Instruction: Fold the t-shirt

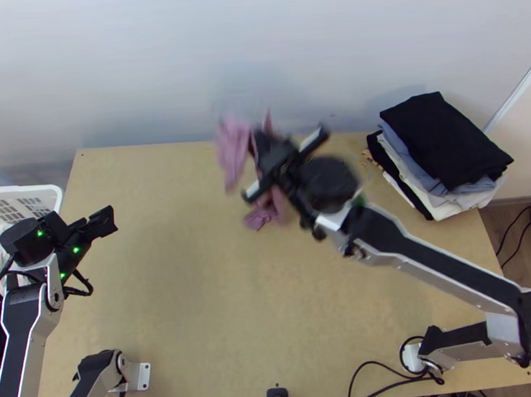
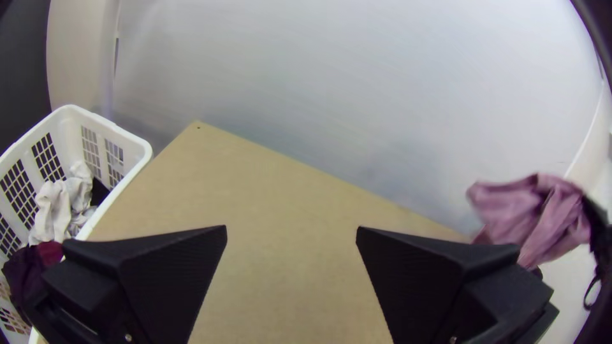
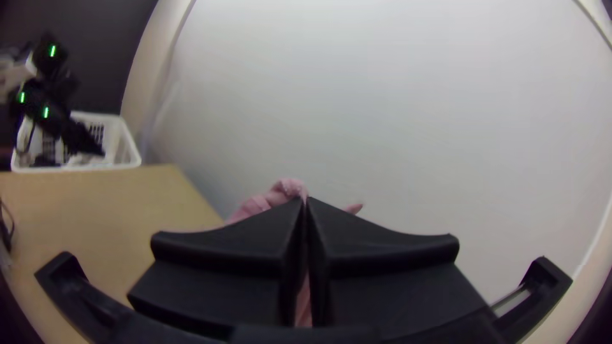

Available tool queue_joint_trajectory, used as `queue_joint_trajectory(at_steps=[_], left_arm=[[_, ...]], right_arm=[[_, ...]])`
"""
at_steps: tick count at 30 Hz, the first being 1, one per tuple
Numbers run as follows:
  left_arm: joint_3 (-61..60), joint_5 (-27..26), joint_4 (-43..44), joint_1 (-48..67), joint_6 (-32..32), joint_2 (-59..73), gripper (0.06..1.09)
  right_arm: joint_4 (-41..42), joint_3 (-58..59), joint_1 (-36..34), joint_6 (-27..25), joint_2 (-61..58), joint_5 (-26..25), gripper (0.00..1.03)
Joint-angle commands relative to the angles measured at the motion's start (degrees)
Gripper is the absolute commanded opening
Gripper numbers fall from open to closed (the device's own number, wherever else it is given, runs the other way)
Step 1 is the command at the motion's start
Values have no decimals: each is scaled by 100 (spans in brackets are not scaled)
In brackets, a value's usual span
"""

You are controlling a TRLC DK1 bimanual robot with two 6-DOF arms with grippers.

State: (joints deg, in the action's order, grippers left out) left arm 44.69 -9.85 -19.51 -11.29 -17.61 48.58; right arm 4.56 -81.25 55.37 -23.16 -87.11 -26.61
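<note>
In the top view the pink t-shirt hangs bunched over the far middle of the table, blurred, with my right gripper at it. My right gripper is shut on the shirt in the right wrist view, and pink cloth shows beyond and between its fingers; which part it holds I cannot tell. My left gripper is over the table's left side, away from the cloth. From the left wrist view, the left gripper stands open with nothing between its fingers, and the bunched shirt hangs farther off.
A stack of folded clothes lies at the table's far right corner, black on top. Beyond the left edge stands a white basket with loose clothes. The wooden tabletop is bare across its middle and front. A wall rises behind the table.
</note>
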Motion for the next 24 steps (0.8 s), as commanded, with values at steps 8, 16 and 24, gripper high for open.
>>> queue_joint_trajectory(at_steps=[8, 16, 24], left_arm=[[5, 27, 114, 48, -120, -41, 104], [-83, 176, 272, 250, -217, 73, 104], [-136, 211, 325, 259, -243, 178, 104]], right_arm=[[-236, 2843, 96, 1068, 783, 174, 3], [-1282, 3617, 756, 1788, 1196, 675, 3], [-1308, 3775, 747, 1964, 1082, 886, 3]])
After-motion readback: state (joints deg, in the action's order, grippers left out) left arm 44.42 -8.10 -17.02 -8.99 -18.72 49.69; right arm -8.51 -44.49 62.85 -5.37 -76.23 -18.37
